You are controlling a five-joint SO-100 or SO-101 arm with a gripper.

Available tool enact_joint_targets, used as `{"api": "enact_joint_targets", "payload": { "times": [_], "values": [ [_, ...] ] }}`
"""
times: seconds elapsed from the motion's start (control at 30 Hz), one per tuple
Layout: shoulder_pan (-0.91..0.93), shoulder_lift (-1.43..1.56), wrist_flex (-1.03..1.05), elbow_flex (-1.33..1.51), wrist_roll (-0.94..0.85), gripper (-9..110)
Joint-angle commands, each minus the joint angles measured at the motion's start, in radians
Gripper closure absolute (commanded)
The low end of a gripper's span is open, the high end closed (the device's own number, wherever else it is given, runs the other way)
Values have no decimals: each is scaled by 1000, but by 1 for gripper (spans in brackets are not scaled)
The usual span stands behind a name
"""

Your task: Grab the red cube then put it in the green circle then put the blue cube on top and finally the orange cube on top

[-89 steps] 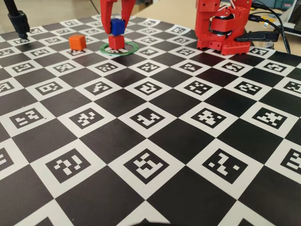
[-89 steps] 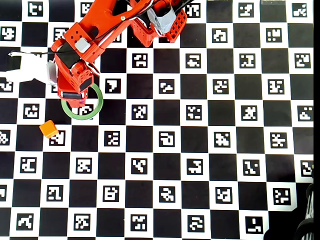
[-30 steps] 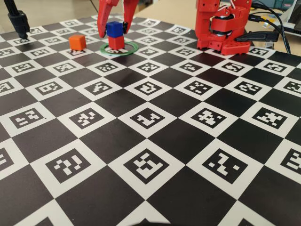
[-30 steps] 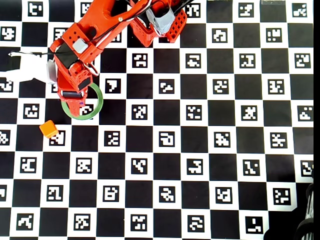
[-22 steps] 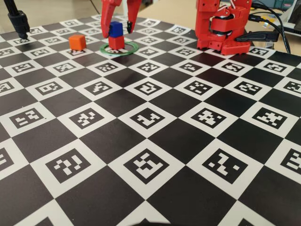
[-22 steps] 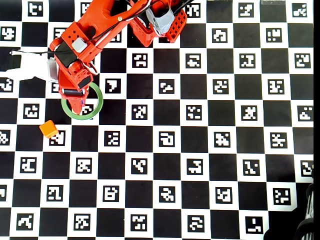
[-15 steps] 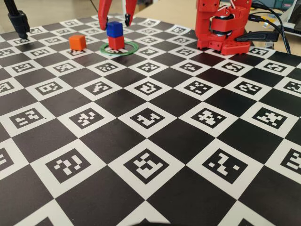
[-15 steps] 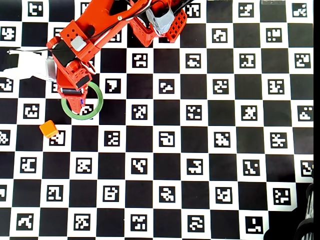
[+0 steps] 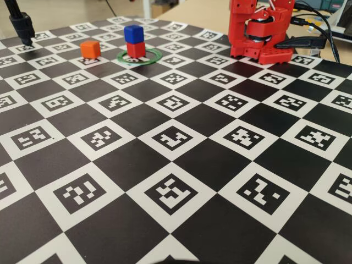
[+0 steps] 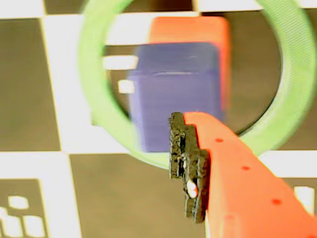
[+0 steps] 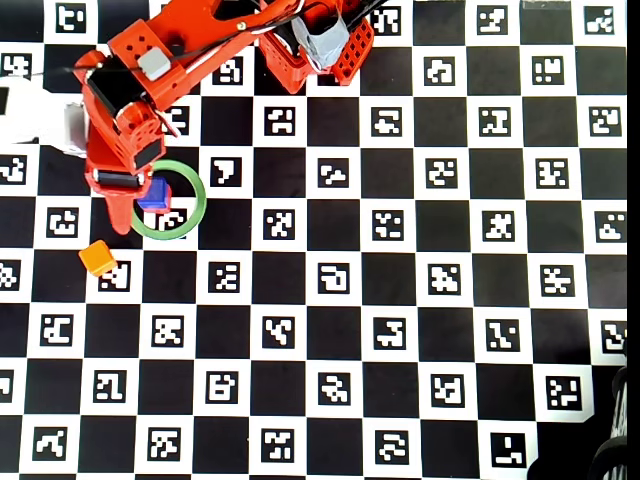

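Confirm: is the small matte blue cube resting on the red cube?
Touching. The fixed view shows the small matte blue cube sitting directly on the red cube with no gap, inside the thin green ring.

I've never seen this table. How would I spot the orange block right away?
Find the checkered board and, in the fixed view, look at its far left end for the green ring holding a blue block stacked on a red block. The orange block sits alone just left of the ring, brighter than the red one.
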Motion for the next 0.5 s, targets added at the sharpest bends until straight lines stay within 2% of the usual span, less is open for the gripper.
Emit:
{"api": "enact_joint_targets", "payload": {
  "times": [0.0,0.47],
  "values": [
    [-18,-14,0,-140,18,62],
    [-28,-224,-184,-232,37,59]
  ]
}}
